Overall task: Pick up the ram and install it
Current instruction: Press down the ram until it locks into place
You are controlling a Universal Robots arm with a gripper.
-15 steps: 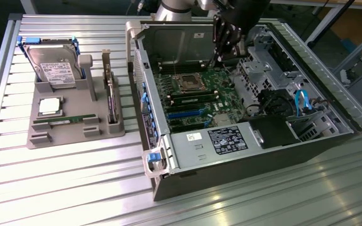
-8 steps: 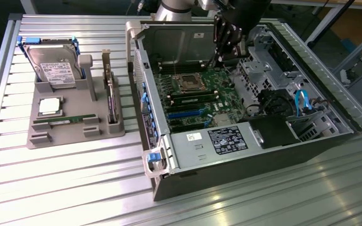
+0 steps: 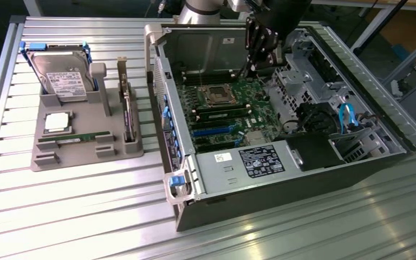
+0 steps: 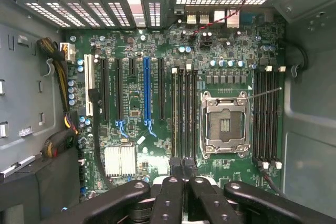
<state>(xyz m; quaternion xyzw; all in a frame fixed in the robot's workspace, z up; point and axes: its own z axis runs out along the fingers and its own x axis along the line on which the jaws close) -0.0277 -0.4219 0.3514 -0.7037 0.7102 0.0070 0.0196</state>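
My claw (image 3: 255, 67): closed, jaws pressed together with nothing between them. In the exterior view it hangs in the upper middle of the frame, over the open computer case. In the wrist view my black fingers (image 4: 173, 195) meet along the lower edge of the frame.

Ram (image 3: 74, 139): a thin green stick lying flat in a slot of the grey holder tray, left of centre in the exterior view. It is well apart from my claw and I am not touching it.

Holder tray (image 3: 45, 160): grey, on the slatted table at the exterior view's left. It also carries a hard drive (image 3: 63, 76) standing in blue rails, a small square silver processor (image 3: 57, 122), and a dark expansion card (image 3: 127, 116) standing on edge.

Computer case (image 3: 280, 184): lying open in the centre and right of the exterior view, with the motherboard (image 4: 157, 51) facing up.

Motherboard detail: in the wrist view the empty processor socket (image 4: 224, 124) sits right of centre, with long black memory slots (image 4: 185, 111) on either side of it. My fingertips only appear beside one end of the slots left of the socket; they are well above the board.

Table (image 3: 85, 216): ribbed metal, under the tray and the case.
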